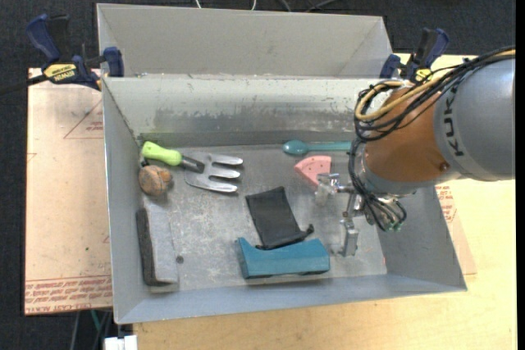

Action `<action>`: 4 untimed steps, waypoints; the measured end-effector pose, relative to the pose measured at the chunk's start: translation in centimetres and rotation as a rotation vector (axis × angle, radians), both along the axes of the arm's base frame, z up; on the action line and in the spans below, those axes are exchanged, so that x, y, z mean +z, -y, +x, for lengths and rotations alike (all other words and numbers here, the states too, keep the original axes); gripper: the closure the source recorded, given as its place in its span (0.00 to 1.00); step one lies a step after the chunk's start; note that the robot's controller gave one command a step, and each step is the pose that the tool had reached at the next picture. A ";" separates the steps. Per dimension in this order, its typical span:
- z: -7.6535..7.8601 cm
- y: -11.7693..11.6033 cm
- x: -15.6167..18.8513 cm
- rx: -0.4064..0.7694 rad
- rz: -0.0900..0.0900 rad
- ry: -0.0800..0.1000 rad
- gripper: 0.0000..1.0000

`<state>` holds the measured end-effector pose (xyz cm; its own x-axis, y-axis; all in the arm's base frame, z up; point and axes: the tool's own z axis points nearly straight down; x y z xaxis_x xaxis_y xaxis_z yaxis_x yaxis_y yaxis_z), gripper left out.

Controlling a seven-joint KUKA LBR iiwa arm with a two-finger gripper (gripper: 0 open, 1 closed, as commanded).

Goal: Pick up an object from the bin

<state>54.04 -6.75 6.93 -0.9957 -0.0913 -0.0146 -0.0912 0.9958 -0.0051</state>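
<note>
Scanning from the left, you pass a black bar (146, 246), a brown lump (155, 179), a green-handled fork (205, 170) and a black pad (271, 216); the blue block (279, 260), flat and oblong, lies near the front wall. Just right of it hangs the gripper (350, 242); you cannot tell how wide.

- arm (488, 115): thick rounded link, silver-grey metal finish; dark lettering (454, 135) reading "KU" along its edge
- orange cover (402, 156): smooth, bulbous, copper-orange shell round the wrist
- cables (384, 98): bundle of yellow, white and black, looped over the top of the cover
- hand (349, 235): small, bare grey metal, slim parts
- wires (392, 215): thin, dark and green, beside the hand
</note>
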 end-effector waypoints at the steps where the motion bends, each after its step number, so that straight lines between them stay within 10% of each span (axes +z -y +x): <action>1: -4.0 -1.5 0.6 -0.097 0.004 -0.009 0.00; 4: -3.6 -7.6 0.0 -0.018 0.001 -0.007 0.00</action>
